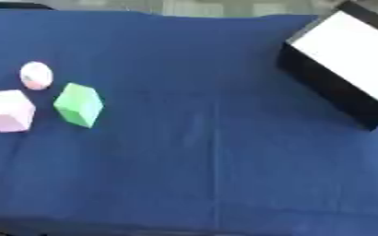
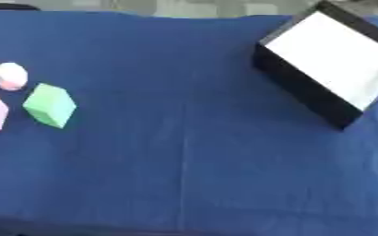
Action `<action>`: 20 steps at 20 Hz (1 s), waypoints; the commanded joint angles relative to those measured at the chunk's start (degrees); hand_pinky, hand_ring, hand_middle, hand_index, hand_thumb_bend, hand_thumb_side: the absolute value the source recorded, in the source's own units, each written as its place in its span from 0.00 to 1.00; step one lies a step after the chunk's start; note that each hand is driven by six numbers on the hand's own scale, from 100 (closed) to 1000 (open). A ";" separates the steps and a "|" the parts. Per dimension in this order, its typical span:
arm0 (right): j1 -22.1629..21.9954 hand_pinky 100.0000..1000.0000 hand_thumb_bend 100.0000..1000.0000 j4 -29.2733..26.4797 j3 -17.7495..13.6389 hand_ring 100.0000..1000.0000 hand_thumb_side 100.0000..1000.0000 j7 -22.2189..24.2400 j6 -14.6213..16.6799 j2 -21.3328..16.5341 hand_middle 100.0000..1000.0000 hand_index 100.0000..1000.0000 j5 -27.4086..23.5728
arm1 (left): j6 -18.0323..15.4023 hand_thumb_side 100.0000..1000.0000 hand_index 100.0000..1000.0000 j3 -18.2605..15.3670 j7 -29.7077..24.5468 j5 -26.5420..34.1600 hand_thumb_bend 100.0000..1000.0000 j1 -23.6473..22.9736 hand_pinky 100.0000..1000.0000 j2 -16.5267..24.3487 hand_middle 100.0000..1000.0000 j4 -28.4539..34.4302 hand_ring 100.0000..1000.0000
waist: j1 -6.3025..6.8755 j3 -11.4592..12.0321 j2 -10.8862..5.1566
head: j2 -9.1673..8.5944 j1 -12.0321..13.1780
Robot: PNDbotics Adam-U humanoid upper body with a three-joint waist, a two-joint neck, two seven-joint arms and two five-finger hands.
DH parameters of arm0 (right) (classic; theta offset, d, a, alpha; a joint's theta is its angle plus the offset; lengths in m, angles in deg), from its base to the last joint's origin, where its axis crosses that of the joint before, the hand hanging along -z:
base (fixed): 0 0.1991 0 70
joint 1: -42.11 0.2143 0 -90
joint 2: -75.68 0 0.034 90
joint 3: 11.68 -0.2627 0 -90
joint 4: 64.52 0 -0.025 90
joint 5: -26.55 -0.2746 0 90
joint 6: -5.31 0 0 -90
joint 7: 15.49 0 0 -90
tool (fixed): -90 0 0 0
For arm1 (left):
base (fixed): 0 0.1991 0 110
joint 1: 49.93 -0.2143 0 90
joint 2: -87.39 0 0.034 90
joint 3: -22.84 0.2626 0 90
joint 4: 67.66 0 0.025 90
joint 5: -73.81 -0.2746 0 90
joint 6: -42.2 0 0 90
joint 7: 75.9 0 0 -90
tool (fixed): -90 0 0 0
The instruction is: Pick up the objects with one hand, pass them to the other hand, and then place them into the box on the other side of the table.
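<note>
A: What do we see on the table (image 1: 208, 152)?

B: We see a blue cloth over it. On our left sit three small things: a green block (image 1: 79, 104), a pink block (image 1: 8, 110) and a little pale ball (image 1: 36, 75). They sit close together. The ball is just behind the two blocks.

A: And the box (image 1: 347, 69)?

B: It is far off on our right, at the back. It has dark sides and is white inside. Nothing is in it that we can see.

A: Where are our hands? Are the fingers open or closed?

B: We cannot see either hand, so we cannot tell.

A: So what step are we on?

B: We think it is the very start. Nothing is picked up yet. Next, our left hand should reach for one thing, maybe the green block, since it is nearest the middle. Then we pass it to our right hand, which can reach the box.
</note>
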 commanded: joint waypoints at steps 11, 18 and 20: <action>-4.15 0.88 0.00 -3.46 -5.69 1.00 0.29 -3.68 -2.94 4.94 0.85 0.81 4.41 | -2.38 0.49 0.79 -2.54 -5.87 5.74 0.45 0.44 0.70 4.14 0.65 -0.82 0.64 | 1.18 -0.57 1.47 | -0.52 1.31; -4.95 0.87 0.00 -4.21 -5.95 1.00 0.29 -3.63 -3.37 5.15 0.85 0.81 5.40 | -1.63 0.36 0.82 -1.52 -10.11 2.40 0.53 1.98 0.72 8.76 0.65 -0.57 0.67 | 1.63 -0.63 1.24 | -0.51 2.62; -5.31 0.87 0.00 -4.10 -5.93 1.00 0.29 -3.46 -3.45 5.07 0.84 0.81 5.93 | -1.25 0.30 0.84 -0.83 -14.20 0.29 0.58 2.92 0.73 11.53 0.66 -0.87 0.68 | 1.82 -0.60 1.06 | -0.54 3.27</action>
